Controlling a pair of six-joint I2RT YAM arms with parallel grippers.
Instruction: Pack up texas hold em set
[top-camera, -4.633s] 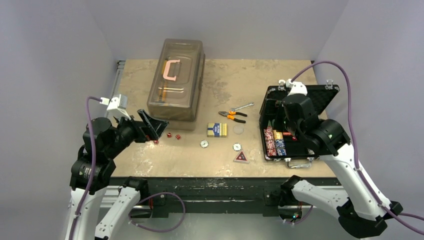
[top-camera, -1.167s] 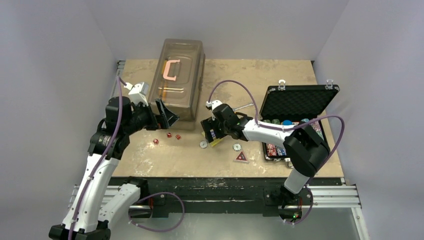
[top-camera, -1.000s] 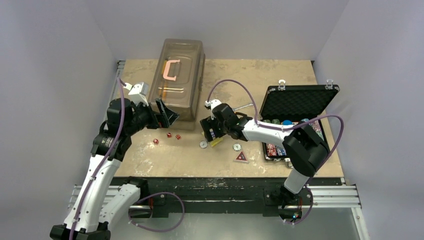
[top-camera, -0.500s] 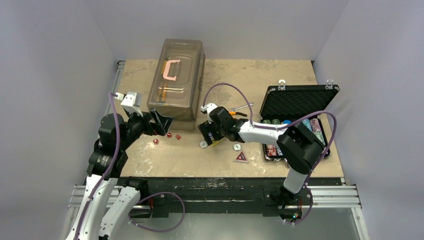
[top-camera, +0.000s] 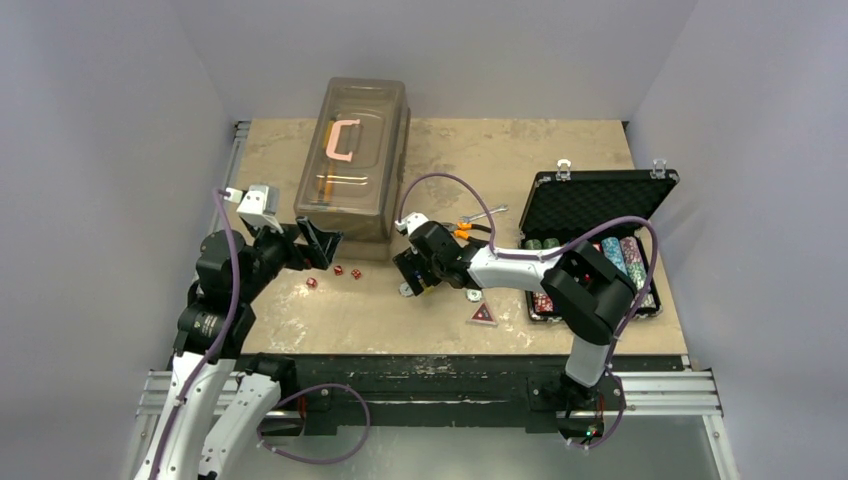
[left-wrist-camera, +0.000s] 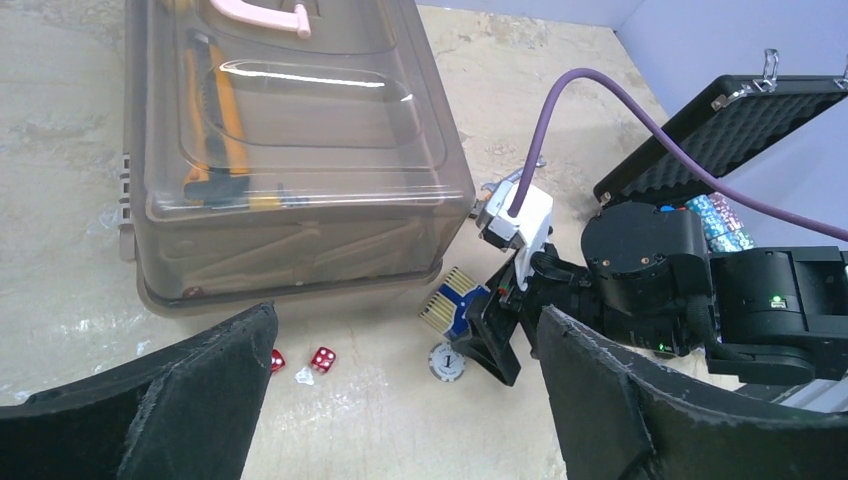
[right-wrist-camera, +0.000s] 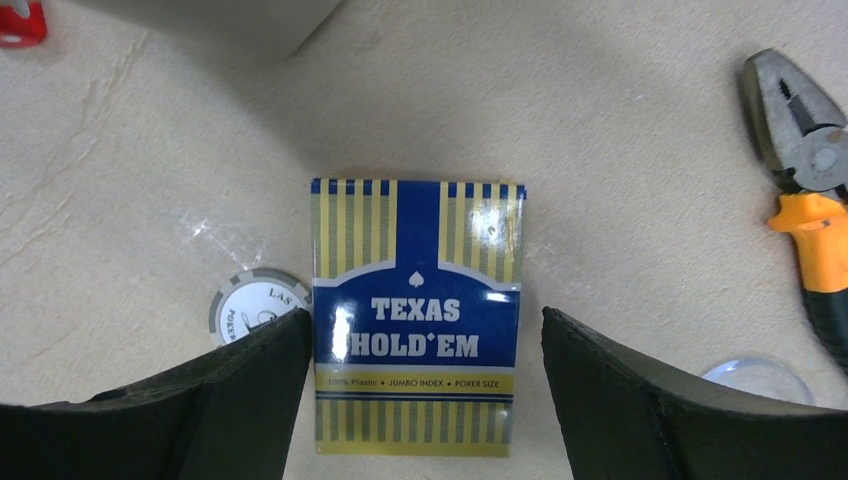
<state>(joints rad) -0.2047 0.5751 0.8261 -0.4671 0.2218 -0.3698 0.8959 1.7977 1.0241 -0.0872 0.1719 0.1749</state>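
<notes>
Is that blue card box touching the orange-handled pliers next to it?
Apart. The right wrist view shows the blue card box and the pliers separated by a broad strip of bare table.

- The left arm is bent at the table's left, the left gripper (top-camera: 318, 243) held wide open.
- The right arm is stretched leftward, the right gripper (top-camera: 412, 275) pointed down, jaws apart.

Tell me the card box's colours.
The card box is blue with yellow stripes; right wrist view shows it best.
</notes>
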